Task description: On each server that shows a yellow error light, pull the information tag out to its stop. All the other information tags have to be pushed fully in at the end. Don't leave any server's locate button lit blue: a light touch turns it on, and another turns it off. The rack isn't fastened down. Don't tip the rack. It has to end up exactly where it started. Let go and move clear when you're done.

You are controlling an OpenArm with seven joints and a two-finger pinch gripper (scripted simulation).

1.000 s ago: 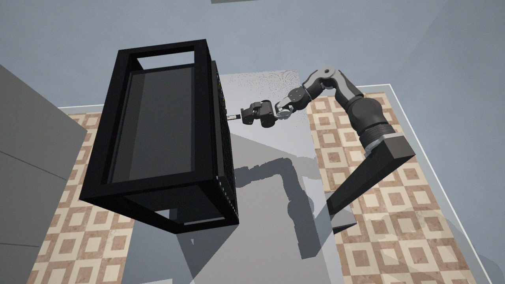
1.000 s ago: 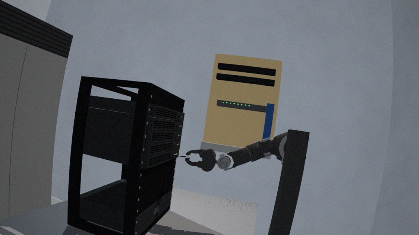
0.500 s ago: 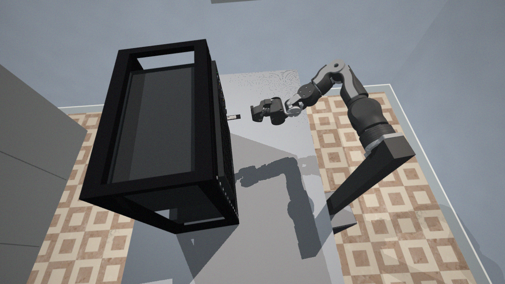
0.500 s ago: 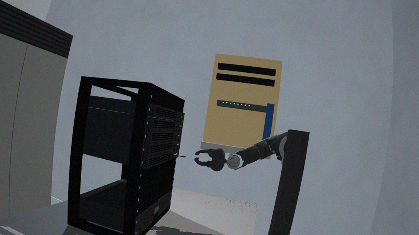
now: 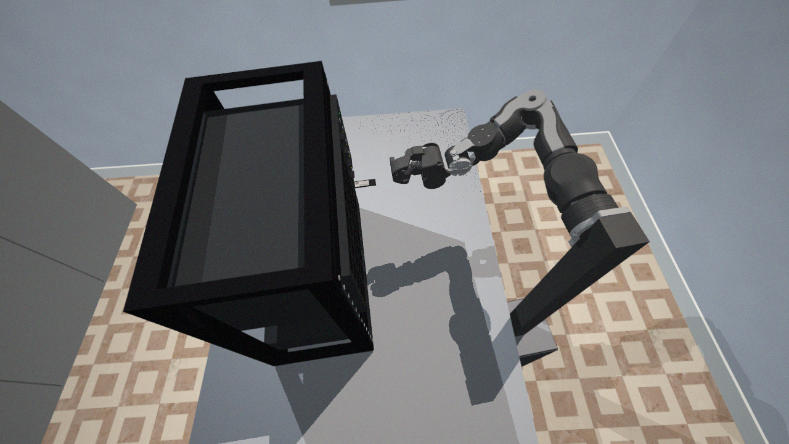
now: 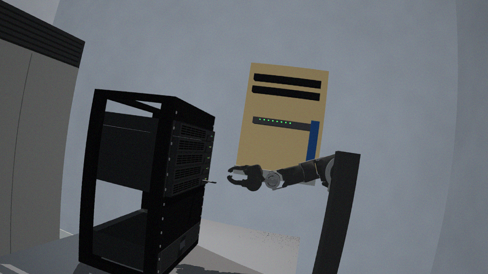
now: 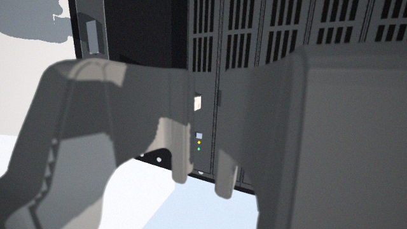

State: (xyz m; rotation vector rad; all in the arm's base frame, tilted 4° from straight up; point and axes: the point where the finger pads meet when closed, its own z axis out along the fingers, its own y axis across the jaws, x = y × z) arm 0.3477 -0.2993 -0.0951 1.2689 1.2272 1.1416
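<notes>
The black server rack [image 5: 163,209] [image 6: 92,171] stands upright on the floor with several servers stacked in its upper half. One server [image 7: 205,79] shows a yellow light [image 7: 199,142] above a green one, with a pale button [image 7: 199,135] over them. Its information tag [image 5: 365,182] [image 6: 209,181] [image 7: 197,103] sticks out from the front. My gripper [image 5: 392,169] [image 6: 229,174] [image 7: 208,129] is open and empty. It hangs a short way in front of the tag's end, level with it and not touching it.
A tall grey cabinet [image 5: 44,221] [image 6: 5,117] stands left of the rack. A tan wall panel [image 6: 283,111] with green lights hangs behind the arm. The arm's dark pedestal [image 5: 579,264] [image 6: 332,221] stands to the right.
</notes>
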